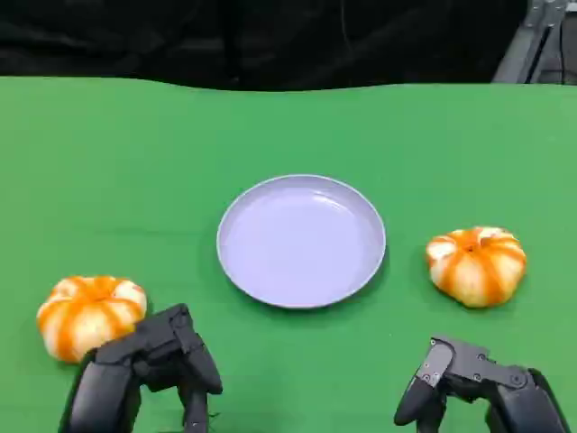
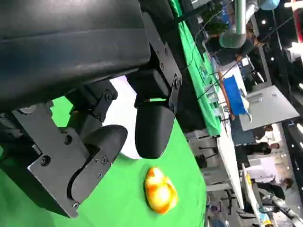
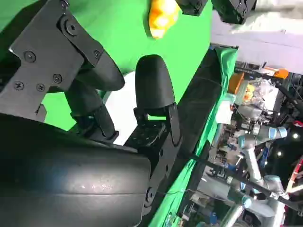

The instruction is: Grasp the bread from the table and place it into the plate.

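Both robot hands, left (image 1: 153, 361) and right (image 1: 464, 379), are held closed at the green bench's (image 1: 108, 162) near edge. Two breads (image 1: 88, 313) (image 1: 477, 264) flank a central plate (image 1: 301, 240); a dark backdrop is seen behind.

Both hands get chopped by the head view's bottom edge: left hand (image 1: 153, 370), right hand (image 1: 473, 383). Plate (image 2: 124, 118) is mostly hidden behind fingers (image 2: 154, 127) at the left wrist. People in that background are blurry.

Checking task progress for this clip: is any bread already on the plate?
No. In the head view the plate holds nothing, and both breads, left and right, lie on the green table beside it.
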### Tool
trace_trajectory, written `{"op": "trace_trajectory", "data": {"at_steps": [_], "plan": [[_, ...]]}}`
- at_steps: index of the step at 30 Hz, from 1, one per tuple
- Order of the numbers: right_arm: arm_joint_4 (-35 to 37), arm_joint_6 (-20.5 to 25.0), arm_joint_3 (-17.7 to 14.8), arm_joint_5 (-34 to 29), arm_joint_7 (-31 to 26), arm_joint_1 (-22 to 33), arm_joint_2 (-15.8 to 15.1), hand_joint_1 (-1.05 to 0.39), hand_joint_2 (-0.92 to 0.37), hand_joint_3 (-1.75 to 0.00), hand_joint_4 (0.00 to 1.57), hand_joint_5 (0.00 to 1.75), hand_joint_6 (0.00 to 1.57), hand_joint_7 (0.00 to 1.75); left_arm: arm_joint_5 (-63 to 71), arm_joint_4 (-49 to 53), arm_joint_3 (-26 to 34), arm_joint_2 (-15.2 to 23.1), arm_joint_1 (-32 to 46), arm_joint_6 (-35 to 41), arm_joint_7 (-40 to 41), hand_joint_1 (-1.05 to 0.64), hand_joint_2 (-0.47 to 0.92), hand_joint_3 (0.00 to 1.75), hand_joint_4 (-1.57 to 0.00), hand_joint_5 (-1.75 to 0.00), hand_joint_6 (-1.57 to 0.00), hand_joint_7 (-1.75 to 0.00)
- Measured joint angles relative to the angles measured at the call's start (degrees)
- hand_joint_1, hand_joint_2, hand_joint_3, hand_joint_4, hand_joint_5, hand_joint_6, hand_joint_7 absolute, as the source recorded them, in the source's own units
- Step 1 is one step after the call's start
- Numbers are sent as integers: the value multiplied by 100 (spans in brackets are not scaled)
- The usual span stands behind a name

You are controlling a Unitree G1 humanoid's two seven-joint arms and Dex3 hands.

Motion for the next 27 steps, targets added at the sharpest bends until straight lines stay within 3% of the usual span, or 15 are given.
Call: {"op": "trace_trajectory", "data": {"at_steps": [9,13,15,18,19,20,21,23,25,27], "plan": [[-1,4,-2,-4,0,-2,-2,-2,-19,-163,81,175,82,143,39,0,-15,-1,-2,6,1,-1,18,175,-93,-175,-83,-162],[-4,4,5,-5,0,3,0,-2,-20,-163,80,175,82,143,169,11,26,0,-6,-59,13,1,18,169,-85,-166,-79,-149],[-6,4,10,-8,-1,11,1,-1,-20,-164,82,175,82,143,234,30,64,0,-33,-163,42,-6,34,128,-70,-138,-67,-117],[-6,4,28,-27,-4,13,17,-1,-19,-164,81,175,82,143,515,77,178,55,-155,-212,127,-20,51,86,-50,-119,-53,-92],[-6,4,30,-43,-5,12,20,-1,-19,-164,81,175,82,143,673,81,228,111,-208,-193,140,-29,59,69,-42,-114,-46,-86],[-6,4,31,-61,-7,13,22,-1,-19,-164,82,175,82,143,859,80,280,186,-267,-117,142,-40,74,41,-30,-107,-37,-75],[-6,4,31,-74,-8,14,25,-1,-19,-164,82,175,82,143,1125,69,316,300,-333,36,140,-44,80,28,-26,-104,-35,-71],[-7,4,32,-80,-10,16,31,-1,-19,-165,82,175,82,143,1558,52,357,518,-402,353,137,-52,88,11,-12,-107,-28,-60],[-7,4,28,-81,-14,27,35,-1,-19,-165,82,175,82,144,2008,31,364,720,-480,630,101,-56,91,5,-5,-109,-24,-57],[-9,5,27,-87,-16,34,40,-2,-19,-165,82,175,82,144,2439,-15,357,917,-597,847,56,-55,91,3,-1,-98,-18,-51]]}}
